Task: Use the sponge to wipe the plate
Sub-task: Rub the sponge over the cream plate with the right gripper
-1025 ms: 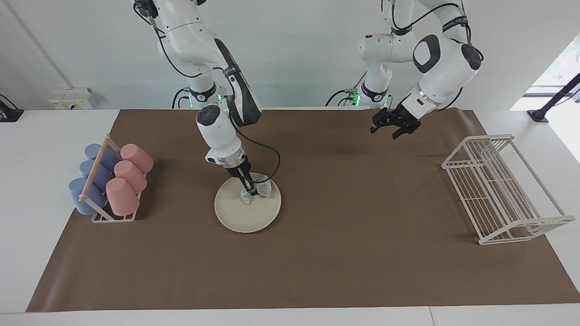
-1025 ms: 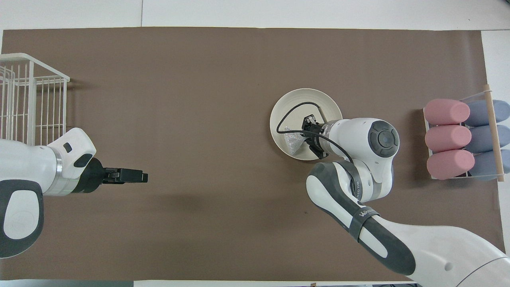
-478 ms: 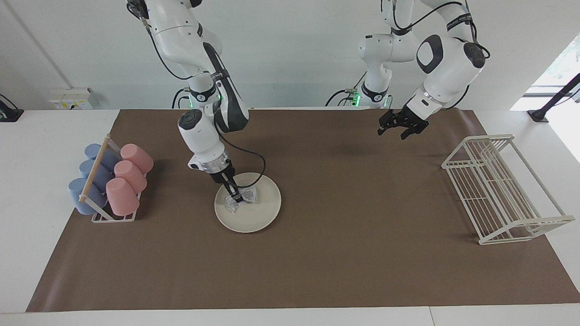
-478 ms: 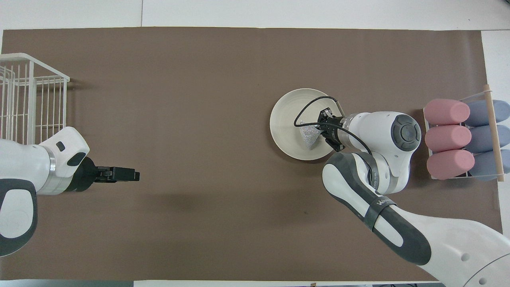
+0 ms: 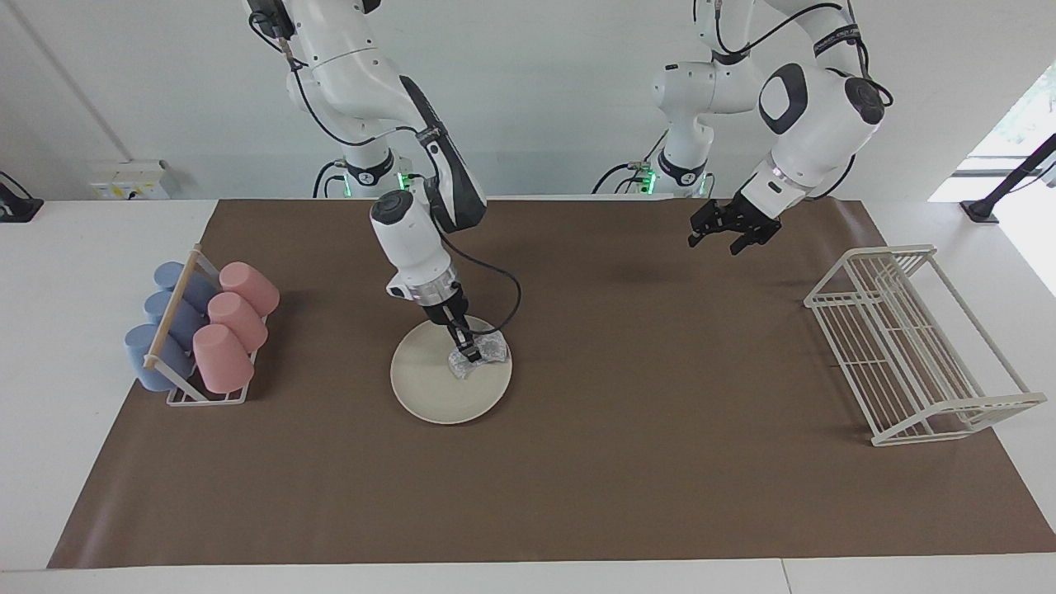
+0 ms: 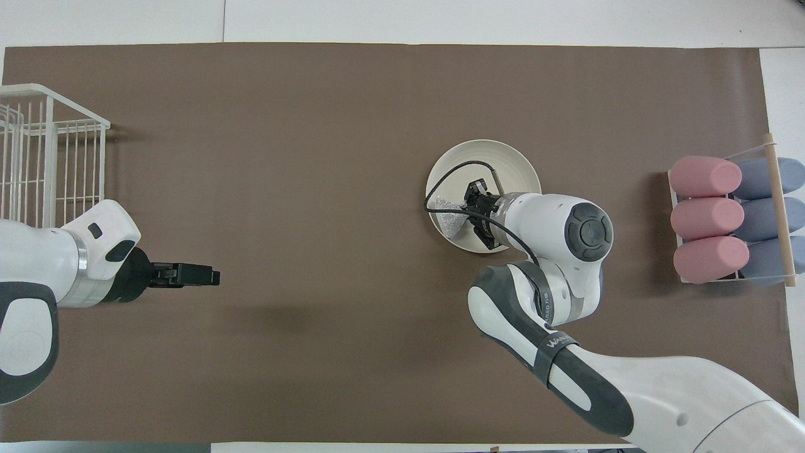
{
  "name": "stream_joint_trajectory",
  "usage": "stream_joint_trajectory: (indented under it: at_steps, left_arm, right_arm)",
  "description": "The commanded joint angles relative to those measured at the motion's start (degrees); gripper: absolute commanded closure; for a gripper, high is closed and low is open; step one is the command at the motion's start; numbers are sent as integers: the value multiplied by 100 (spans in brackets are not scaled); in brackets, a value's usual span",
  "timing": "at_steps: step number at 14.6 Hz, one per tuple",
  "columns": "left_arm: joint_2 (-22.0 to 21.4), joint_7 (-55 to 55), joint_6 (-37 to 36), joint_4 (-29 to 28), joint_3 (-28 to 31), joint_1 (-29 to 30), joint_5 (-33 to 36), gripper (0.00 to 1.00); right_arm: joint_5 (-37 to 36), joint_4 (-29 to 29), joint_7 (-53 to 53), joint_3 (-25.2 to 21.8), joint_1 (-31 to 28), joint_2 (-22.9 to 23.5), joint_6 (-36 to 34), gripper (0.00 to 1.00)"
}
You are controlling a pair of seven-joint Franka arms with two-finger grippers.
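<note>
Since the earlier frame the right tool (image 5: 471,353) has dragged the crinkly, glinting silver sponge (image 5: 478,356) toward the right rim of the round, smooth cream plate (image 5: 437,389), at frame centre, pinching it; the left tool (image 5: 728,233) waits spread, upper right.
</note>
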Motion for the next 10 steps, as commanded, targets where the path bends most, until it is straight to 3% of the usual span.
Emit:
stream_joint_trajectory:
  at_steps: [1,4,10]
  left_arm:
    - [73,-131,-7,121,-52,68,124,0]
    - [81,-131,-7,130,-52,77,124,0]
    - [81,-140,1,165,-52,77,124,0]
  right_arm:
    - [151,-82,-1032,17,-435,221,85,100]
    - [151,-91,-1801,17,-841,230,33,100]
    - [151,-161,-1268,34,-413,203,76,100]
